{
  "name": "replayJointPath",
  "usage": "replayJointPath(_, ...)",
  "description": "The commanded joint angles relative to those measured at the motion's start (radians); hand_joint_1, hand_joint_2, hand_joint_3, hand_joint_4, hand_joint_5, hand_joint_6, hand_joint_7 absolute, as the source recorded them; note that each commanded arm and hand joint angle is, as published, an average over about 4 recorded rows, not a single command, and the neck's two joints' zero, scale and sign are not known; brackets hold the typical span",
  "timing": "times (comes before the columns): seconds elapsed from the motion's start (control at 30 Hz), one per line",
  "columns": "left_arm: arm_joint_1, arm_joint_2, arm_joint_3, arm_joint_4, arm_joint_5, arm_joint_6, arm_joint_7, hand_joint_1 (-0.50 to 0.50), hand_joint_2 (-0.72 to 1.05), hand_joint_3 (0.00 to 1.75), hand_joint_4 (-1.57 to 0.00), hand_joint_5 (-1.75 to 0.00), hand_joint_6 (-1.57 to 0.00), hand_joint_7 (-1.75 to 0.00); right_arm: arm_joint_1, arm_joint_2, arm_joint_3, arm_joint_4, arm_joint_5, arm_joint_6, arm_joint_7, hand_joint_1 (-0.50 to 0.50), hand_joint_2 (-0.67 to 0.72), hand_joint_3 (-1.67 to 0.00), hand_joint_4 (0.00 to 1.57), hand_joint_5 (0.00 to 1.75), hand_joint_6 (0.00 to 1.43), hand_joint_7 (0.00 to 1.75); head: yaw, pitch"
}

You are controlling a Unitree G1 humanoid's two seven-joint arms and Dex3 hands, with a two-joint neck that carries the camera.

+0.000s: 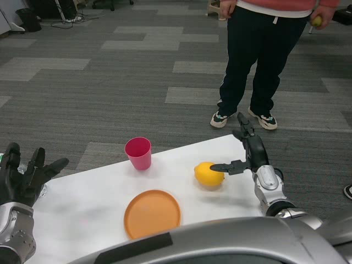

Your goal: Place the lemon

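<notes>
Left hand: raised at the far left edge of the white table, fingers spread and pointing up, nothing in it. It hangs over the table's left end, well apart from everything on the surface.

Pink cup: upright, mouth up, near the table's far edge, left of centre.

Orange plate: flat on the table, nearer the robot than the cup, with a bare strip of table between the 2. Nothing lies on it.

Lemon: rests on the table surface, to the right of the plate and a little farther back, clear of the plate rim. Its shadow sits directly beneath it, so it reads as lying on the table rather than lifted.

Right hand: just to the right of the lemon, fingers spread. 1 finger reaches left and its tip meets the top right of the lemon; the others point up and away. The hand is not closed around the fruit.

Person: stands on the grey carpet beyond the far right corner of the table, in dark trousers and a red top, with a small yellow object in 1 hand at the upper right edge; too small to identify.
</notes>
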Motion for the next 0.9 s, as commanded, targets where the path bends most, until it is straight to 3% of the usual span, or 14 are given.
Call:
replayJointPath(0.03, -0.007, 0.003, -0.001, -0.002, 0.001, -0.002, 0.001, 0.5, 1.05, 0.09, -0.04, 0.0, 0.0, 0.0, -0.011, -0.004, 0.004, -0.042, 0.049, -0.015, -0.008, -0.01, 0.23, -0.16, 0.0, 0.29, 0.0, 0.0, -0.002, -0.002)
replayJointPath(0.13, -0.007, 0.003, -0.001, -0.002, 0.001, -0.002, 0.001, 0.5, 1.05, 0.09, -0.04, 0.0, 0.0, 0.0, -0.012, -0.004, 0.006, -0.071, 0.053, -0.014, -0.008, 0.03, 0.33, -0.16, 0.0, 0.29, 0.0, 0.0, -0.004, -0.002)
replayJointPath(0.37, -0.006, 0.002, 0.0, -0.002, 0.001, -0.002, -0.001, 0.5, 1.05, 0.09, -0.04, 0.0, 0.0, 0.0, -0.013, -0.004, 0.01, -0.106, 0.056, -0.014, -0.014, 0.08, 0.41, -0.08, 0.0, 0.29, 0.0, 0.0, -0.02, 0.002)
replayJointPath(0.9, -0.005, 0.002, 0.001, -0.002, 0.001, -0.002, -0.001, 0.5, 1.05, 0.09, -0.04, 0.0, 0.0, 0.0, -0.013, -0.004, 0.017, -0.104, 0.056, -0.014, -0.019, 0.08, 0.41, -0.08, 0.0, 0.29, 0.0, 0.0, -0.014, 0.026)
